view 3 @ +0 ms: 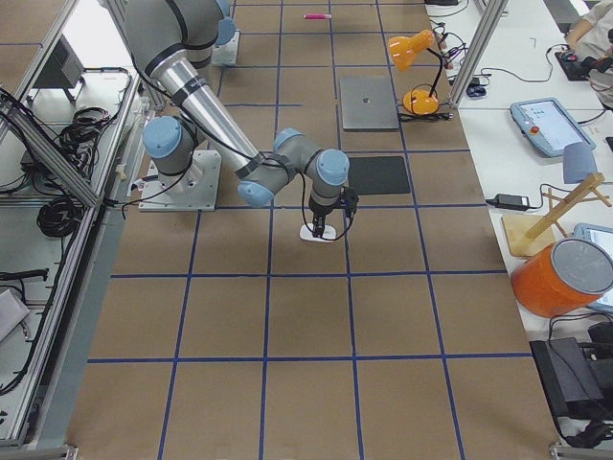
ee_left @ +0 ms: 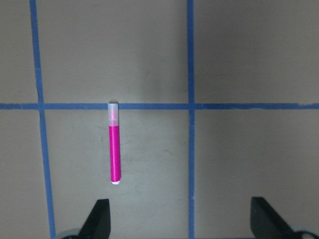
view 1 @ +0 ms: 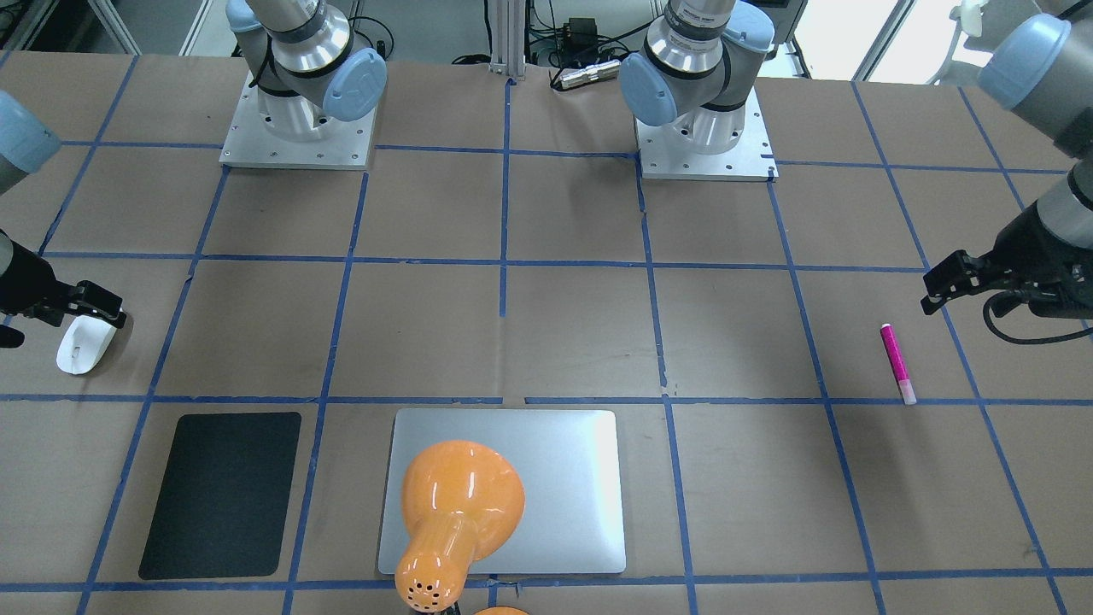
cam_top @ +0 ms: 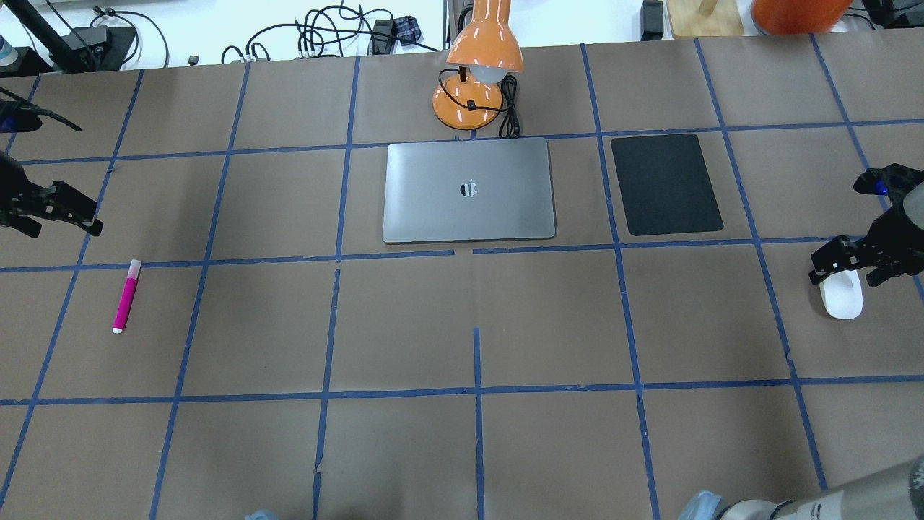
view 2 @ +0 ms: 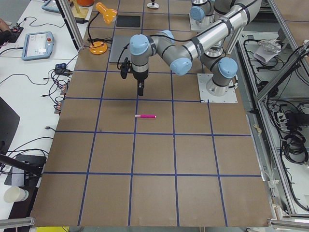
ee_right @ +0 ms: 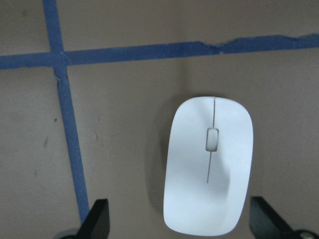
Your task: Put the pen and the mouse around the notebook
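The silver notebook (cam_top: 469, 189) (view 1: 568, 465) lies shut at the far middle of the table. On the robot's left the pink pen (cam_top: 125, 296) (ee_left: 114, 147) lies flat on the paper. My left gripper (cam_top: 76, 209) (ee_left: 180, 219) hangs open above and a little beyond the pen, apart from it. At the table's other end sits the white mouse (cam_top: 843, 295) (ee_right: 209, 164). My right gripper (cam_top: 846, 269) (ee_right: 179, 221) hovers open right over the mouse. In the right wrist view the mouse lies between the finger lines, closer to the right-hand finger.
A black mat (cam_top: 665, 184) lies just right of the notebook in the overhead view. An orange desk lamp (cam_top: 476, 79) stands behind the notebook's far edge, its head raised above its own base. Blue tape lines grid the brown paper.
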{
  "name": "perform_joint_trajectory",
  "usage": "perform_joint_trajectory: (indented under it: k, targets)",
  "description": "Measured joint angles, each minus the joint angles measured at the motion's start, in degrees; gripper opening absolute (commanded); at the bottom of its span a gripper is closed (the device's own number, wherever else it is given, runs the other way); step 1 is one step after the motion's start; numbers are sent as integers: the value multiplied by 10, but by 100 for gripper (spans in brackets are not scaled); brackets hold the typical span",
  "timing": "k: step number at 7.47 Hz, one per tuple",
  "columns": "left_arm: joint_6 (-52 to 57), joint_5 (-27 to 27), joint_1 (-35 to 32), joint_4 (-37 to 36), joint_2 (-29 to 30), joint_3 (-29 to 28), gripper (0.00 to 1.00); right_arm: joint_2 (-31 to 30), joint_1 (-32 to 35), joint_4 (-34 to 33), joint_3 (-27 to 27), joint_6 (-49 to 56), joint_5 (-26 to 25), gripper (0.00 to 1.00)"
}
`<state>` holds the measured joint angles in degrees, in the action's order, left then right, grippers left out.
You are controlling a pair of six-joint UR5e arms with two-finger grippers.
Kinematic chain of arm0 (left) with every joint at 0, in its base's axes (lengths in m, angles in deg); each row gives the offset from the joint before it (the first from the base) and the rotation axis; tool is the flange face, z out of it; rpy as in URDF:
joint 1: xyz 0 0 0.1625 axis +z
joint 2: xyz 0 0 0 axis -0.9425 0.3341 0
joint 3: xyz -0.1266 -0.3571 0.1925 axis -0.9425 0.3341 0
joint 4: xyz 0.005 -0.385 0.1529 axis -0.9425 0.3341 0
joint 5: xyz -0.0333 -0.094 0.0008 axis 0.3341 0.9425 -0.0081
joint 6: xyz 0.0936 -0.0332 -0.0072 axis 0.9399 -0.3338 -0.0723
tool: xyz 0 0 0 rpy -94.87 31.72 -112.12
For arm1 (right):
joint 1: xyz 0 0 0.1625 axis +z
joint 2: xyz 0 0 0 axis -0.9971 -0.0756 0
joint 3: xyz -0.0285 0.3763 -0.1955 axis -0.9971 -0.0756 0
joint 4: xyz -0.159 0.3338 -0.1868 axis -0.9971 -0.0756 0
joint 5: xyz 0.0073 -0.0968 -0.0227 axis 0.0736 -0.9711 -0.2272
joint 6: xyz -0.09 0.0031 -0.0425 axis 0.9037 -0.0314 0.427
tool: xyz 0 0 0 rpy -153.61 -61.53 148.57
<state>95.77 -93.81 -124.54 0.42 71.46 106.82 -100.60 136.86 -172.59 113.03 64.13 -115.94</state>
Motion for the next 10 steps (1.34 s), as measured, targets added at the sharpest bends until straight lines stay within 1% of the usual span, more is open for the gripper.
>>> perform_joint_trajectory:
  k: [1,2,3,4,6,7,8,9,10]
  targets:
    - [31,0,21,-46,17,26,100,13,0,-19,1,9,-3,100]
    - [53,0,34,-83,36,48,100,22,-1,-29,1,17,-9,94]
    - [62,0,39,-108,54,66,100,27,-1,-34,2,25,-18,80]
    - [61,0,40,-117,67,76,100,28,-1,-35,2,31,-23,56]
    - [52,0,40,-125,91,82,100,31,-1,-33,2,37,-45,32]
    - [51,0,40,-132,104,82,100,32,-1,-32,2,38,-55,17]
    - [51,0,40,-142,117,81,100,31,-1,-31,1,39,-59,8]
    - [51,0,40,-157,130,80,93,26,1,-28,0,39,-60,8]
    - [51,0,40,-171,143,80,93,19,3,-21,-5,39,-60,8]
